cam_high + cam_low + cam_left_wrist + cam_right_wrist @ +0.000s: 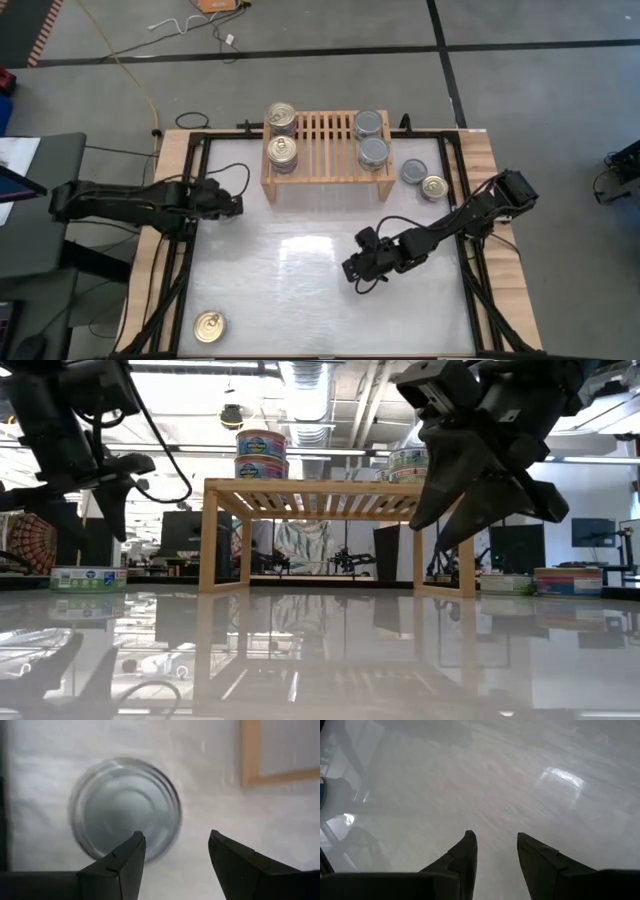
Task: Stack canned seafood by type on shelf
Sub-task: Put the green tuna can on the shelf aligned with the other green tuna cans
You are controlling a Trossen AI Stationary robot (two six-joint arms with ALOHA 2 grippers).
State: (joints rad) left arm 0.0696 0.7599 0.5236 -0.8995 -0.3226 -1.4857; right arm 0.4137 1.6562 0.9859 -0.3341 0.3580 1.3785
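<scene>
1. The desk [300, 290] has a glossy white top framed by a light-wood border, standing on a grey floor with black lines; the low view shows an office room with monitors beyond it.
2. The shelf [327, 150] is a low light-wood rack with a slatted top, set at the far edge of the desk.
3. On the shelf's left end stand two stacks of gold pull-ring cans [282, 152]. On its right end stand two stacks of silver-grey cans [372, 152].
4. Just right of the shelf, on the desk, lie a grey-topped can [414, 171] and a gold-topped can [434, 187], touching or nearly so.
5. A lone gold can [209, 326] sits near the front left corner, well apart from everything else.
6. The desk centre and front right are open surface.
7. The left hand [236, 205] is held low near the shelf's left leg, fingers spread and holding nothing. The left wrist view shows a plain silver can top [125, 810] below and ahead of the fingertips.
8. The right hand [352, 270] hangs over the desk centre, arm stretched diagonally from the right side, fingers spread and empty.
</scene>
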